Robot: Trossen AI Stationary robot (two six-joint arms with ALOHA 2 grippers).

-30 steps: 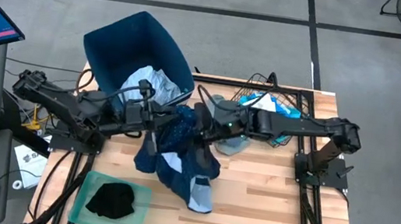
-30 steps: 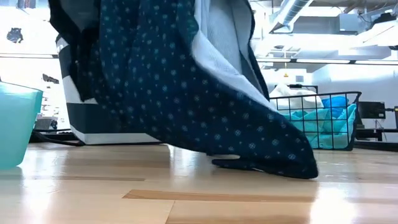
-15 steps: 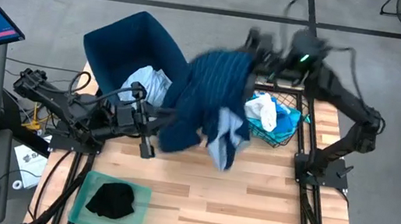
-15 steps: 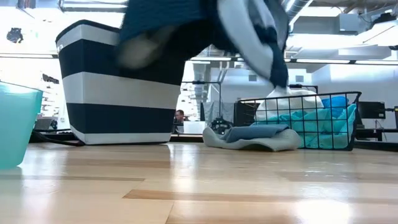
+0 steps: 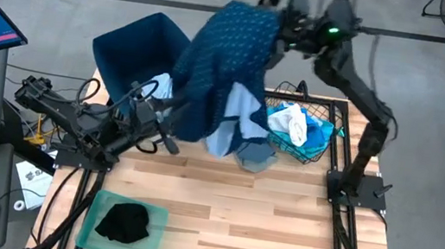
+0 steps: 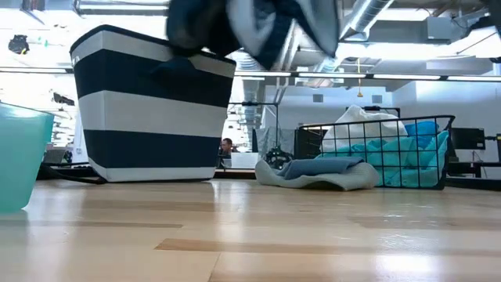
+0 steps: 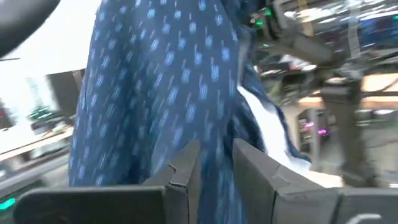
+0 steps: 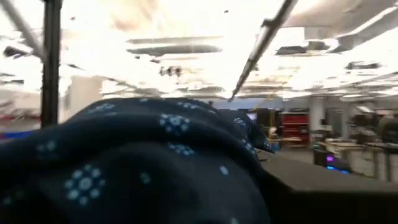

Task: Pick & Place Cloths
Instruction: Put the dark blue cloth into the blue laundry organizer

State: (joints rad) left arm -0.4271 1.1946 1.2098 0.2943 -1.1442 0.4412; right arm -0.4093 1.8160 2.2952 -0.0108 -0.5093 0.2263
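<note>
The dotted navy cloth [image 5: 222,63] hangs high over the table's far side, partly over the dark blue bin [image 5: 142,43]. Its pale lining [image 5: 236,122] shows at the lower end, and its bottom shows in the low view [image 6: 243,23]. My right gripper [image 5: 278,29] is raised beyond the table's far edge and shut on the cloth's top. My left gripper [image 5: 169,141] stands by the cloth's lower left edge, its fingers [image 7: 186,171] a little apart, with the cloth [image 7: 155,93] just beyond them. Whether they touch it I cannot tell. My right gripper holds the dotted navy cloth by its upper end [image 5: 263,21], coming at it from the table's right. The cloth [image 8: 137,162] lies draped over the fingers in the right wrist view and hides the place of contact. The cloth hangs slack below, clear of the table.
The bin [image 6: 149,110] holds white and pale blue cloths [image 5: 162,90]. A wire basket [image 5: 323,125] at the far right holds turquoise and white cloths. A grey-blue cloth [image 5: 257,157] lies beside it. A green tray [image 5: 102,208] at the near left holds a black cloth [image 5: 123,220].
My right gripper has swung up and toward the table's far edge with the dotted navy cloth. The cloth's lower end, which lay on the table, is lifted clear and now hangs by the bin. The cloth has come away from my left gripper, which has turned its wrist.
</note>
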